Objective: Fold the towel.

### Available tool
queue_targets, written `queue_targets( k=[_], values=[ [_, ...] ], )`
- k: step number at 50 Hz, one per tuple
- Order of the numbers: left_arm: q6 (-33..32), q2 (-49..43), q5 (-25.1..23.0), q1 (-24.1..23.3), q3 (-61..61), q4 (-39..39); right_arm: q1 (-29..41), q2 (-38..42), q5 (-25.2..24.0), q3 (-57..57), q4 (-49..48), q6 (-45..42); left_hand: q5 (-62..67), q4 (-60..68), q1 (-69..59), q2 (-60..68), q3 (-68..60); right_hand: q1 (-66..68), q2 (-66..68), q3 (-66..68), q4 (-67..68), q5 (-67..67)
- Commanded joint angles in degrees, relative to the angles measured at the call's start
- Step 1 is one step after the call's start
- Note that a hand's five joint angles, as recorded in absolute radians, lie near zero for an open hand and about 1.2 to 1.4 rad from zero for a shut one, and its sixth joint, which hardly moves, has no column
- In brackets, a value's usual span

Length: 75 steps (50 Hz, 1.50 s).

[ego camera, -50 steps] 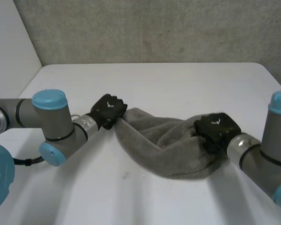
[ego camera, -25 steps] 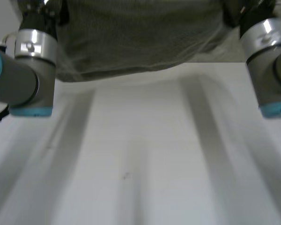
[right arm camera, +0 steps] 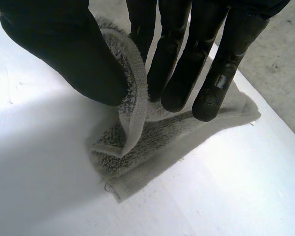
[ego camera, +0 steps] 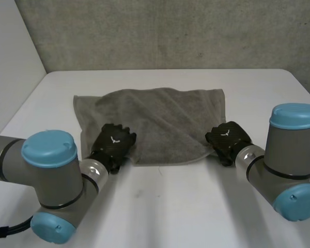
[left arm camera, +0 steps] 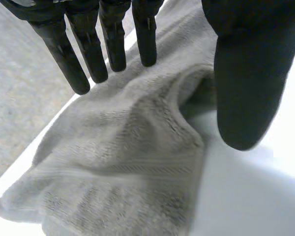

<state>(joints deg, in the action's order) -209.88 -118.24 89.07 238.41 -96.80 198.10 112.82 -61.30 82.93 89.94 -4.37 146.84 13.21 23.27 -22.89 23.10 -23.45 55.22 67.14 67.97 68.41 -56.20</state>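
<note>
Grey towel (ego camera: 160, 113) spread out mid-table, near edge rumpled, left hand (ego camera: 112, 145) over near-left corner, fingers straight, thumb held apart, right hand (ego camera: 226, 138) pinching near-right corner between thumb and fingers, bare white table (ego camera: 170, 206) on every side

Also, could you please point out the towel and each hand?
towel (ego camera: 160, 111): head view, its flat middle.
left hand (ego camera: 113, 142): head view, back of hand.
right hand (ego camera: 227, 137): head view, back of hand.
</note>
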Motion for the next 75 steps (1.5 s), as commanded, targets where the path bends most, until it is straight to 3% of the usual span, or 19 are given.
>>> queue_targets(
  k=[1, 7, 16, 18, 31, 48, 55, 67, 75],
  values=[
    [-0.10, 3.36, 0.32, 1.35, 0.47, -2.46, -1.37, -4.27, -0.57, 2.43, -0.02, 0.46, -9.29, -9.36, 8.98, -9.19, 9.54, 24.78, 12.86, 12.03, 11.59, -13.80],
    [3.05, 5.57, 0.06, 7.50, -0.50, -2.98, -2.87, -5.06, -2.06, 3.75, -0.11, 0.46, -8.46, -8.52, 8.14, -8.35, 8.70, 24.78, 12.86, 12.03, 11.59, -13.80],
    [12.39, 4.78, -0.65, 11.38, -0.59, -5.18, -4.54, -4.80, -2.51, 3.58, -0.46, 0.90, -4.41, -4.48, 4.10, -4.31, 4.66, 24.78, 12.86, 12.03, 11.59, -13.80],
    [13.26, 4.34, -1.26, 12.78, -0.50, -7.02, -5.77, -4.88, -2.07, 3.58, -0.72, 0.81, 1.95, 1.88, -2.26, 2.05, -1.70, 24.78, 12.86, 12.03, 11.59, -13.80],
    [12.91, 0.48, -7.15, 13.75, 0.99, -9.13, -7.35, -4.62, -0.22, 3.23, -1.60, 0.64, 11.39, 11.33, -11.71, 11.50, -11.15, 24.78, 12.86, 12.03, 11.59, -13.80],
    [12.83, -5.33, -7.42, 14.37, 6.09, -13.36, -7.27, -4.27, -0.40, 3.58, -1.69, 0.55, 11.40, 11.34, -11.72, 11.50, -11.15, 24.78, 12.86, 12.03, 11.59, -13.80],
    [12.91, -5.51, -7.42, 14.37, 6.88, -13.27, -7.27, -4.09, -0.57, 3.67, -1.78, 0.37, 24.50, 24.44, -24.82, 24.60, -24.25, 24.78, 12.86, 12.03, 11.59, -13.80],
    [12.74, -7.71, -7.42, 14.63, 10.40, -13.18, -7.09, -3.65, -0.66, 3.75, -1.69, 0.02, 25.19, 25.13, -25.51, 25.29, -24.95, 24.78, 12.86, 12.03, 11.59, -13.80],
    [11.51, -9.38, -7.42, 14.54, 12.07, -13.09, -7.09, -3.65, -0.66, 3.75, -1.69, 0.02, 37.81, 37.75, -38.13, 37.91, -37.56, 24.78, 12.86, 12.03, 11.59, -13.80]
  ],
)
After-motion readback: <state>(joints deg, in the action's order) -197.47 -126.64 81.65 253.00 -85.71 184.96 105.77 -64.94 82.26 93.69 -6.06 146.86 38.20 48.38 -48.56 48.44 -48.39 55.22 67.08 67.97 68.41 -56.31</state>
